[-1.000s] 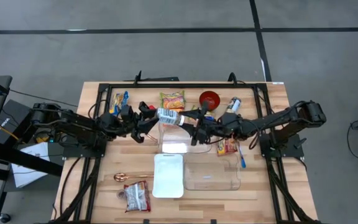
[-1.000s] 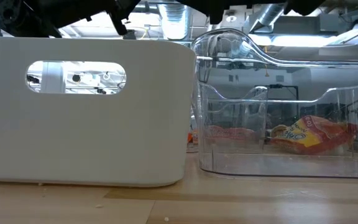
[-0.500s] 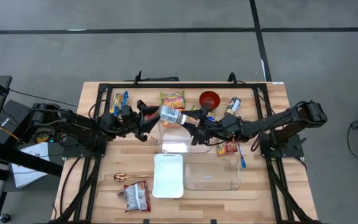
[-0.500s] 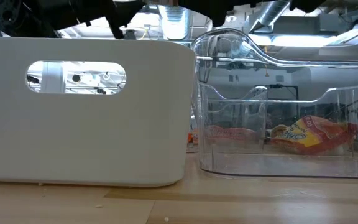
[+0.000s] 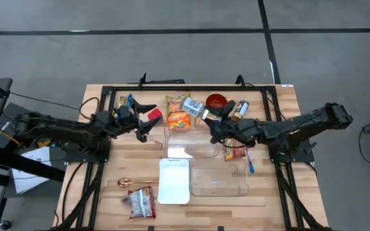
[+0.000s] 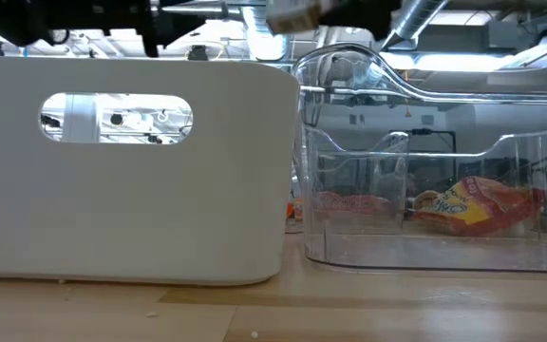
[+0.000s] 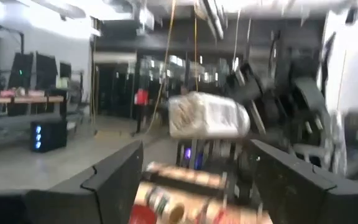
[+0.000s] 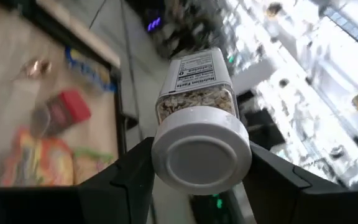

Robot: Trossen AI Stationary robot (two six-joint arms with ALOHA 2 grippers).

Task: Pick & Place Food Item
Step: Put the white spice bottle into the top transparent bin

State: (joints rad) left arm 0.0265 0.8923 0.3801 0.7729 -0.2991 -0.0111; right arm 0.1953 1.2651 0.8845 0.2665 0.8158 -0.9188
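The left gripper (image 5: 148, 120) has let go and pulled back toward nine o'clock, its fingers spread wide with nothing between them. The jar (image 5: 193, 106) has changed hands: it now sits clamped in the right gripper (image 5: 205, 115), lifted at about twelve o'clock over the far end of the clear bin (image 5: 218, 181), lid (image 8: 201, 154) facing the wrist. A moment ago both arms met at the middle; the handover looks finished, so placing falls to the right arm alone

Grey floor (image 5: 172, 51) crossed by dark lines, wooden table (image 5: 288, 192) — bright ceiling lights (image 6: 501, 59)
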